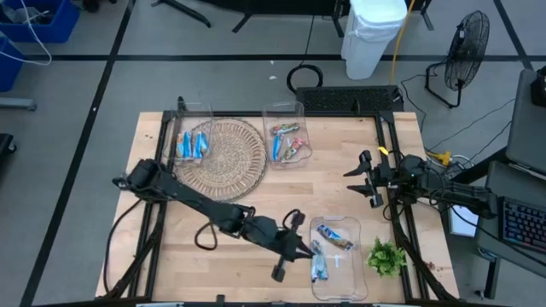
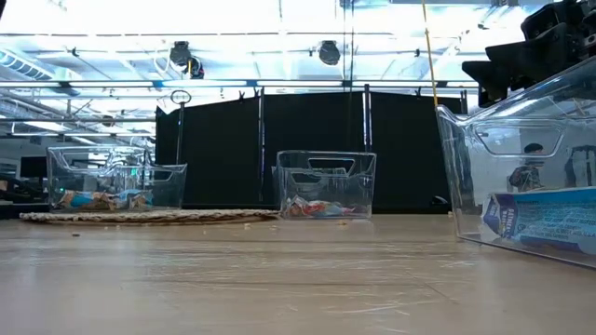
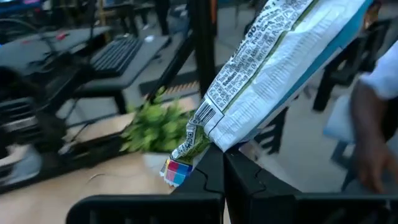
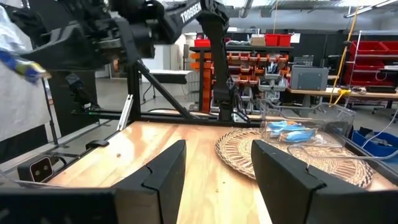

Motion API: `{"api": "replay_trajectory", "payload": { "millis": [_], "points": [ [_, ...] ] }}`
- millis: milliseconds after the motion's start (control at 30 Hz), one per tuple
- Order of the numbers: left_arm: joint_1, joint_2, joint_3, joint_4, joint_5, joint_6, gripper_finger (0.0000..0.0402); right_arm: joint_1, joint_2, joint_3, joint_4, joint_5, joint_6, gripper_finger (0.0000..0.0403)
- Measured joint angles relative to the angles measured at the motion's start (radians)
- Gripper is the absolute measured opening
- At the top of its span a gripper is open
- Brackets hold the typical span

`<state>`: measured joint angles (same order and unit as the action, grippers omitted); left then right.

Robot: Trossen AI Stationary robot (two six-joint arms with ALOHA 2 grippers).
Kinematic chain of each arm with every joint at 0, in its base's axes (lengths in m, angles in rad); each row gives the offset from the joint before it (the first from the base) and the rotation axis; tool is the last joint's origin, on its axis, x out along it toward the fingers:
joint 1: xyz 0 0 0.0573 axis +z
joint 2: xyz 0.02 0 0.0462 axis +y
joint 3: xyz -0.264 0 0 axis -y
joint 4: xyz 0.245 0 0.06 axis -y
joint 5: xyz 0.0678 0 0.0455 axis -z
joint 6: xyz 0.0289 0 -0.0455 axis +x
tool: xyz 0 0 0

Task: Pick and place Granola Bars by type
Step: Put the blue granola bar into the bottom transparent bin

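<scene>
The wooden table (image 1: 256,196) is carrying everything, and the round woven mat (image 1: 223,156) is serving as the landmark here. The left arm is reaching from beside the mat's left edge diagonally across the table, away from the mat toward the near edge. The right arm is waiting well to the right of the mat, near the table's right edge.

Three clear bins are sitting on the table. One clear bin (image 1: 193,136) is resting on the mat's left part, holding blue Granola Bars (image 1: 192,145). A second clear bin (image 1: 287,136) is standing just beside the mat's right edge, holding reddish and blue bars (image 1: 288,145). The third clear bin (image 1: 339,256) is lying well apart from the mat, toward the near right of the table, with one blue-wrapped bar (image 1: 335,239) in it.

The left claw (image 3: 224,163) is hanging just beside that third bin, on the side facing the mat, its fingers closed together and pinching the end of a blue and white wrapped bar (image 3: 273,62).

The right claw (image 4: 214,165) is holding nothing, its fingers spread partly apart and pointing toward the mat.

A green leafy potted plant is standing beyond the third bin, farthest from the mat.
</scene>
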<state>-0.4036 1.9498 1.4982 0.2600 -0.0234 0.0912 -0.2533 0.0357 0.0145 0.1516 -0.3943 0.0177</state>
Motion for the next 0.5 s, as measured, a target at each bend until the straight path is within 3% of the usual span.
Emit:
{"api": "replay_trajectory", "payload": {
  "millis": [233,500],
  "points": [
    [0.040,0.128,-0.001,0.189,0.140,-0.134,0.0000,0.000,0.000,0.000,0.001,0.000,0.000,0.0174],
    [0.075,0.231,0.000,0.277,0.198,-0.262,0.0000,0.000,0.000,0.000,0.000,0.000,0.000,0.0174]
  ]
}}
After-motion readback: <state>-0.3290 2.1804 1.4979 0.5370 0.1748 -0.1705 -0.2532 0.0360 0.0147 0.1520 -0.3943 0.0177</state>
